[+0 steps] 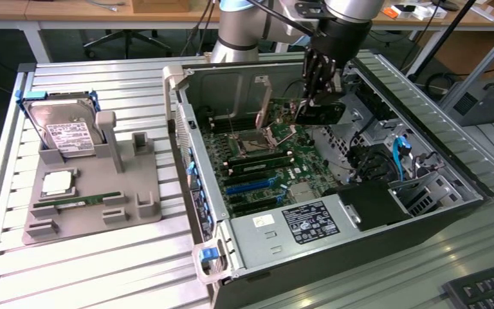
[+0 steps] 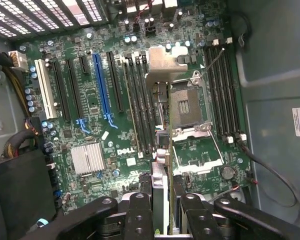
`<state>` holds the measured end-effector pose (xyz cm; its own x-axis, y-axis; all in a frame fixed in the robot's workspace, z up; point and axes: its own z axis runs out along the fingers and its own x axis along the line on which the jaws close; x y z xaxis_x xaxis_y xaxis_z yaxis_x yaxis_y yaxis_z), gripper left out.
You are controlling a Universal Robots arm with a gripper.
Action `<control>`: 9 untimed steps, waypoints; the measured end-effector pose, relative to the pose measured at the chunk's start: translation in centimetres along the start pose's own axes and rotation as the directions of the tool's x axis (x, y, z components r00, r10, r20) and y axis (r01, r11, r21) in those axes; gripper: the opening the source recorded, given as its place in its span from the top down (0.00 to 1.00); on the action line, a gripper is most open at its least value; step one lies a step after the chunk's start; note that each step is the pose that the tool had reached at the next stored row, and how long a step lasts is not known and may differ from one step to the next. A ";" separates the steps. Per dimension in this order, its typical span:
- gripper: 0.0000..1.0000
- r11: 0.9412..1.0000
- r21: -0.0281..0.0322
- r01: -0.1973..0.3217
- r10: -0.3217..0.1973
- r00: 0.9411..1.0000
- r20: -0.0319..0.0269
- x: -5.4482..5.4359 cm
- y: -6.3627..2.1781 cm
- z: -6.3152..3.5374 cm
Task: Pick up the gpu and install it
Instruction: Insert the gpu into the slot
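Holding the gpu (image 2: 161,150) edge-on, my jaws (image 2: 162,212) are clamping its thin stiff card above the motherboard (image 2: 90,125) inside the open case (image 1: 453,206); I am judging it light, fragile, best gripped by its board edges.

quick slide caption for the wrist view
End effector grips the gpu edge-on above the motherboard inside the open case.
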<state>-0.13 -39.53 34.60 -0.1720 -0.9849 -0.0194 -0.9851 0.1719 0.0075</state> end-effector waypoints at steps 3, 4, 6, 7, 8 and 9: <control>0.73 1.000 0.000 0.016 -0.016 1.000 0.000 0.0 0.00 0.01; 0.73 1.000 0.000 0.020 -0.020 1.000 0.000 0.0 0.00 0.01; 0.73 0.999 -0.001 0.037 -0.037 0.999 0.000 0.0 0.00 0.02; 0.73 0.999 -0.001 0.046 -0.046 0.999 -0.001 0.0 0.00 0.02; 0.73 0.999 -0.001 0.052 -0.052 0.999 -0.001 0.0 0.00 0.02; 0.73 0.998 -0.001 0.058 -0.058 0.998 -0.001 0.0 0.00 0.02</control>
<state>-0.13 -39.53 34.58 -0.1148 -0.9932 -0.0191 -0.9934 0.1147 0.0074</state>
